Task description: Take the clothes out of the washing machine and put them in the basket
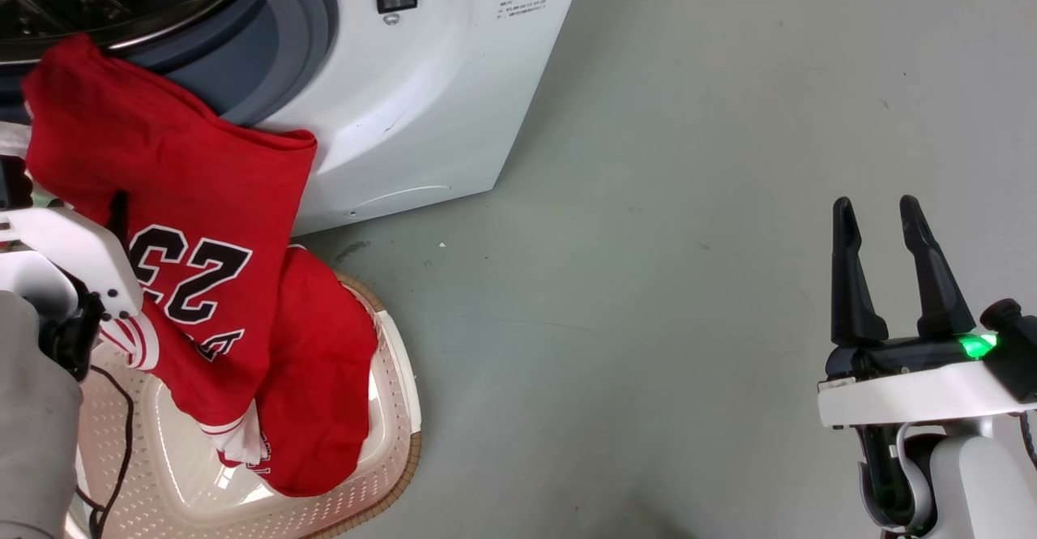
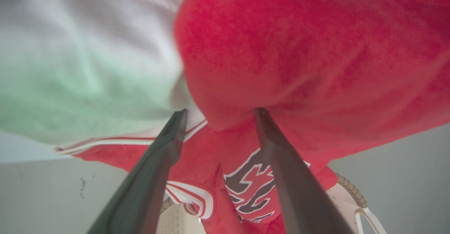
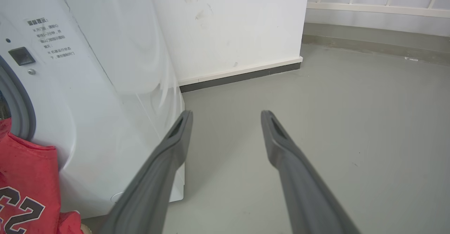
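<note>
Head view first: how far along does the job look? (Asker)

Partway, I'd judge. The jersey with the "23" hangs out of the washing machine. Its upper end lies over the grey porthole ring, and its lower end reaches down into the basket, which stands on the floor just in front of the machine. A second red garment is already in the basket, touching the jersey's hem. (Watcher)

And the fingers? (Asker)

In the left wrist view the left gripper has its fingers apart, with red cloth bulging right at their tips. As far as I can make out, nothing is pinched between them. The right gripper hovers over bare floor, well apart from the clothes, with its fingers also spread and empty. (Watcher)

So what's done and what's left? (Asker)

One garment counts as delivered. The jersey is half done: most of it is out and its hem is in the basket, but its top is draped on the ring, so it has to come clear and drop in fully. I can't tell whether more clothes wait in the drum, because only a dark sliver of it shows at the top left. (Watcher)
</note>
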You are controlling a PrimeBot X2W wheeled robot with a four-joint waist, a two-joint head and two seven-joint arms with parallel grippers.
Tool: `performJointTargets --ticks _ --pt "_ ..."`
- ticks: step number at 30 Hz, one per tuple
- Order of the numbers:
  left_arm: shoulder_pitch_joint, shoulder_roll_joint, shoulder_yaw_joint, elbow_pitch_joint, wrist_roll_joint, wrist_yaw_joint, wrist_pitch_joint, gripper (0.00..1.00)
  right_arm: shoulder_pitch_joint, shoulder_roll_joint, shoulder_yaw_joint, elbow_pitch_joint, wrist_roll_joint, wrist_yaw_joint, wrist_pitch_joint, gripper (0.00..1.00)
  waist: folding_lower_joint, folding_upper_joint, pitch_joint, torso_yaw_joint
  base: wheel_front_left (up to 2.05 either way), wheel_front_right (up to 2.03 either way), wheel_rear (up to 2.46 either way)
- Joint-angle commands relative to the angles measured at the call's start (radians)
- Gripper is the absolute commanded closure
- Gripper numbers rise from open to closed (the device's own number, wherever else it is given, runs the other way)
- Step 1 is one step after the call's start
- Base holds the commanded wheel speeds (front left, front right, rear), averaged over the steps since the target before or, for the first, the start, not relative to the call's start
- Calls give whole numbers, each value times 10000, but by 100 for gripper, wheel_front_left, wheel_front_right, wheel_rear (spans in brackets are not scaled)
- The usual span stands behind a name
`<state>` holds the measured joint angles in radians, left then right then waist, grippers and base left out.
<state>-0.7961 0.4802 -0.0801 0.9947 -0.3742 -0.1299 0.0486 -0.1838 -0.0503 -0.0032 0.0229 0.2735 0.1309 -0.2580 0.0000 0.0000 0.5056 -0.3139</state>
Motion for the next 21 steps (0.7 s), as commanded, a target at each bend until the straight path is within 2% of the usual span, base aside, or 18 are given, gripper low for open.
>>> performJointTargets --ticks 1,4,5,6,7,15,21 --pt "-348 122 -3 -8 -42 1 -95 0 -160 2 19 20 29 -3 -59 0 0 0 22 -34 0 0 0" --pt "-650 250 -54 186 -122 5 -212 0 -194 2 32 57 58 -3 -73 0 0 0 56 -72 0 0 0" --pt "-736 297 -47 232 -156 7 -300 15 -201 2 36 65 63 -3 -71 0 0 0 64 -78 0 0 0" --pt "-830 323 -116 272 -127 8 -331 60 -207 2 34 71 65 -3 -74 0 0 0 68 -83 0 0 0" --pt "-889 260 -167 321 -140 7 -354 100 -204 2 23 83 58 -3 -77 0 0 0 56 -80 0 0 0" --pt "-608 69 -477 582 -375 8 -830 100 -78 0 -120 103 -9 -3 -83 0 0 0 -284 89 0 0 0" --pt "160 -208 -567 635 -629 1 -1778 100 112 0 -222 160 -160 -3 -69 0 0 0 -847 405 0 0 0"
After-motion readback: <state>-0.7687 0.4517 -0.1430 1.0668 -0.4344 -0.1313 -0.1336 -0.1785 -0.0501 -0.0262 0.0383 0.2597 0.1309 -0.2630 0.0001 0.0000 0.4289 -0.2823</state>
